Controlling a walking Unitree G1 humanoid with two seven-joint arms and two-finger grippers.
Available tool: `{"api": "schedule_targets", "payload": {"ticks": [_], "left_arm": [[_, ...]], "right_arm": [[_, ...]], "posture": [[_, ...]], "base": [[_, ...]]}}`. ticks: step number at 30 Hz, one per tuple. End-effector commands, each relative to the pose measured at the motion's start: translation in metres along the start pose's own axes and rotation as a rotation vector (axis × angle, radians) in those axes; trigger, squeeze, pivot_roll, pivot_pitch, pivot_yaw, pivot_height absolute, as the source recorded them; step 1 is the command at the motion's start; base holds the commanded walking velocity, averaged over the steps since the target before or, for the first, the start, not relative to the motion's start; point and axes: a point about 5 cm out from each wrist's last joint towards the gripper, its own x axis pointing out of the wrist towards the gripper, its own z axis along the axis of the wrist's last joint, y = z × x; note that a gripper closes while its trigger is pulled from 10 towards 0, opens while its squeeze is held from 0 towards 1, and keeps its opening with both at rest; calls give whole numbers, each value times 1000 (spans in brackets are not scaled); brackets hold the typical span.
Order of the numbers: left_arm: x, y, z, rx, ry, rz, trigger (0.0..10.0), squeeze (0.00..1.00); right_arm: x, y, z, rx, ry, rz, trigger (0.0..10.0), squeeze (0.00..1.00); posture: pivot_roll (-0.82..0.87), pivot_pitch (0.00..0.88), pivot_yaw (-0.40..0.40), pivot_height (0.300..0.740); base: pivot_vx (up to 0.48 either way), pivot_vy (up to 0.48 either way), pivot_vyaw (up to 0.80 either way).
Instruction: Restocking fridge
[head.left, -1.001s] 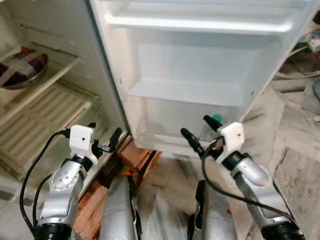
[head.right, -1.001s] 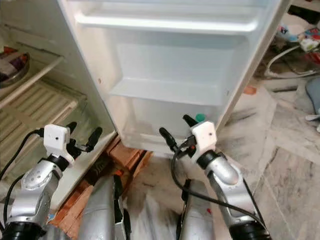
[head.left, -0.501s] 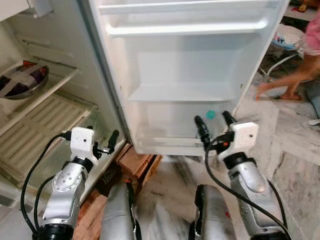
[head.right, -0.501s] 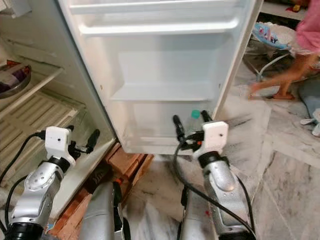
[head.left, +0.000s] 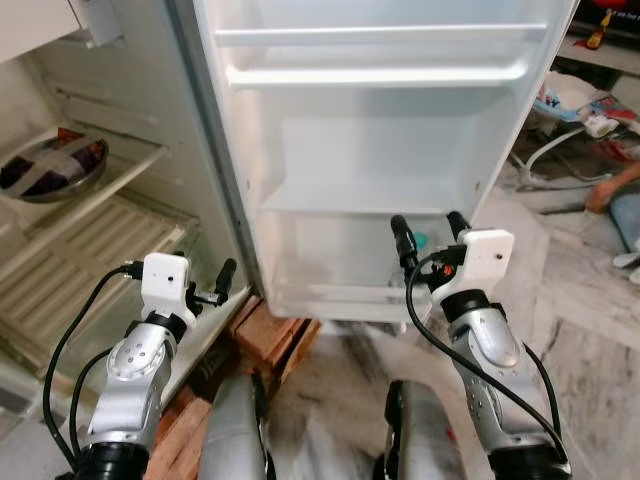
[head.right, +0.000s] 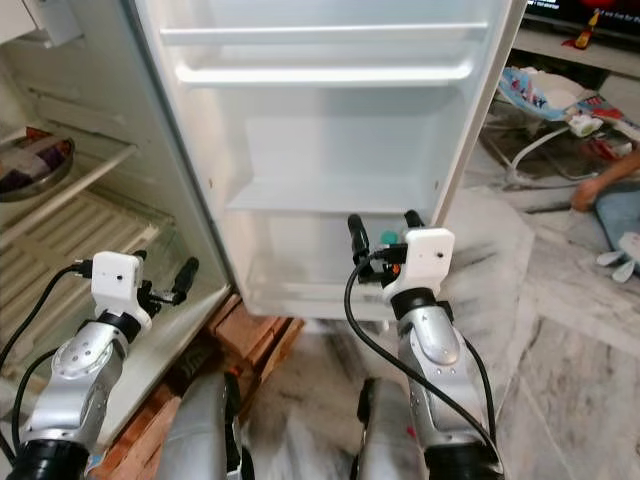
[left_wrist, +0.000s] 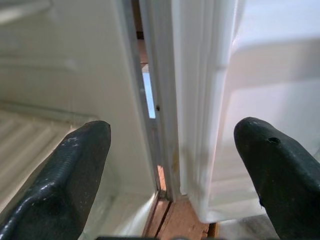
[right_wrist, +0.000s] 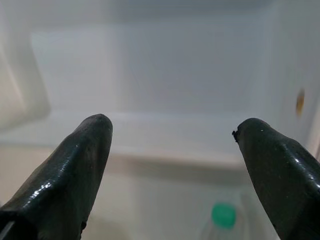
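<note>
The fridge door (head.left: 380, 130) stands open before me with bare white shelves. A clear bottle with a green cap (head.left: 420, 241) stands in the lowest door shelf (head.left: 330, 292). My right gripper (head.left: 427, 222) is open just in front of the bottle, fingers pointing up at the door. In the right wrist view the green cap (right_wrist: 223, 215) lies low between the open fingers (right_wrist: 75, 160), apart from both. My left gripper (head.left: 205, 270) is open and empty, held by the door's hinge edge (left_wrist: 162, 100) at the fridge's lower corner.
A metal bowl (head.left: 50, 165) with dark contents sits on a shelf in the fridge at the left, above a ribbed white tray (head.left: 70, 260). Bricks (head.left: 265, 325) prop the fridge base. A person's arm (head.left: 612, 187) and clutter are on the floor at the right.
The camera has shifted. My right gripper has swung from a leftward tilt to upright and closer to the bottle. The person at the right has moved back. The left gripper has barely moved.
</note>
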Motion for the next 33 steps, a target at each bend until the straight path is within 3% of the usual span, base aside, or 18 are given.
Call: {"api": "schedule_targets", "payload": {"ticks": [1,8,11,17,24,28,31,33], "left_arm": [[1,4,2,23,2,-9,10000,0],[-5,-3,-11,-8,49,-36,10000,0],[-12,-5,-20,9,83,10,10000,0],[-13,-7,-20,10,74,18,10000,0],[-12,-11,-22,-36,91,-26,10000,0],[-17,-18,-30,-25,103,-14,10000,0],[-17,-21,-29,-22,103,-22,10000,0],[-11,-18,-26,-2,98,-7,10000,0]], "right_arm": [[7,0,11,-5,-27,30,10000,0],[-1,5,-3,12,24,45,10000,0],[-6,13,-11,39,28,21,10000,0],[-25,12,-50,48,244,-97,10000,0],[-27,3,-36,-26,147,-111,10000,0],[-34,-12,-41,-30,175,-237,10000,0],[-35,-10,-44,-22,194,-230,10000,0],[-32,-1,-49,51,211,-173,10000,0]], "posture": [[51,0,54,666],[56,0,37,706],[62,0,30,726],[70,0,18,735],[42,0,8,740],[39,0,9,740],[35,0,19,740],[31,0,21,740]], "base": [[0,0,0],[0,0,0],[0,0,0],[0,0,0],[0,0,0],[0,0,0],[0,0,0],[-266,0,0]]}}
